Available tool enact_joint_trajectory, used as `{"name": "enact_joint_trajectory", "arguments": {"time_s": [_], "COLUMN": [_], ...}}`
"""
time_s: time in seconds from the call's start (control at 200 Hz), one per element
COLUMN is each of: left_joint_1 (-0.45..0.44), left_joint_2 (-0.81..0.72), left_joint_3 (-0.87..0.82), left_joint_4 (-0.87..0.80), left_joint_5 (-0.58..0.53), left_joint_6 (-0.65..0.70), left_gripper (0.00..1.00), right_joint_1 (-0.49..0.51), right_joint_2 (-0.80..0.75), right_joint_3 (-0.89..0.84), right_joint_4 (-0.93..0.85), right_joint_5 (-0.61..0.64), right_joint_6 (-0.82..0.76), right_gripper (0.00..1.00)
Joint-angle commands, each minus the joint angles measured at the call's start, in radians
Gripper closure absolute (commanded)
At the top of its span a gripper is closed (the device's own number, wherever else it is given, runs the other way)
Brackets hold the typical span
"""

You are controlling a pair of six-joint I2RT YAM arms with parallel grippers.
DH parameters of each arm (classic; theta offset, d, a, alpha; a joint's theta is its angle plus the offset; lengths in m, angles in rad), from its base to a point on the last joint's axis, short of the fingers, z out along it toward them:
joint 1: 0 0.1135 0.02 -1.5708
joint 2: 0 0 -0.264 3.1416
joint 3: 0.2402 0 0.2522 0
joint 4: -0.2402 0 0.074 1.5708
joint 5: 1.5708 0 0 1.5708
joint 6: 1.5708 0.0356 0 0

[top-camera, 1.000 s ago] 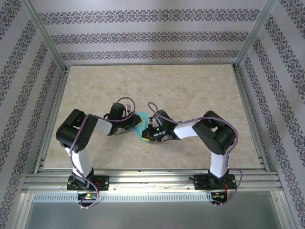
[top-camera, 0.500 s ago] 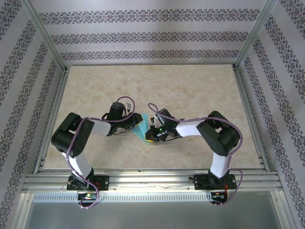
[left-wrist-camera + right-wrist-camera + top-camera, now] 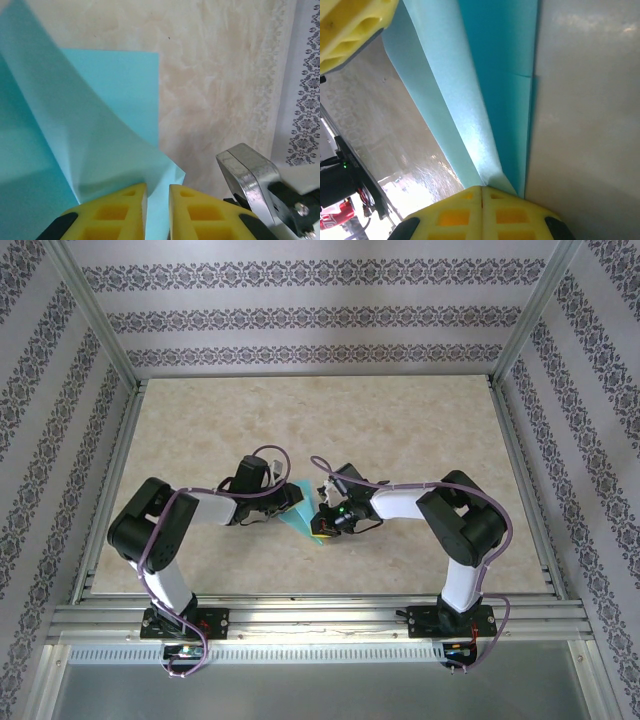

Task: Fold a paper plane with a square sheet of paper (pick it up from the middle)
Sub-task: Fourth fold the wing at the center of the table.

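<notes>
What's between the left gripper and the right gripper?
The creased turquoise sheet of paper fills the gap between the left gripper and the right gripper, seen in the top external view; the right one pinches its edge.

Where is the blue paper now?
In the top view the paper is near the middle of the table, with the left gripper at its left edge and the right gripper shut on its right edge.
</notes>
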Motion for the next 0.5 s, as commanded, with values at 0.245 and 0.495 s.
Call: {"name": "enact_joint_trajectory", "arguments": {"time_s": [0.245,0.495], "left_joint_1": [-0.010,-0.010], "left_joint_2": [0.100,0.108], "left_joint_3": [0.049,0.027], "left_joint_4": [-0.008,-0.051], "left_joint_5": [0.011,-0.013], "left_joint_6": [0.029,0.042], "left_gripper": [0.80,0.84], "right_joint_1": [-0.011,-0.023], "right_joint_2": [0.021,-0.025], "right_joint_3": [-0.034,-0.037], "right_joint_4": [-0.125,-0.076], "right_joint_5": [0.050,0.026], "right_joint_6": [-0.027,0.007], "right_gripper": [1.00,1.00]}}
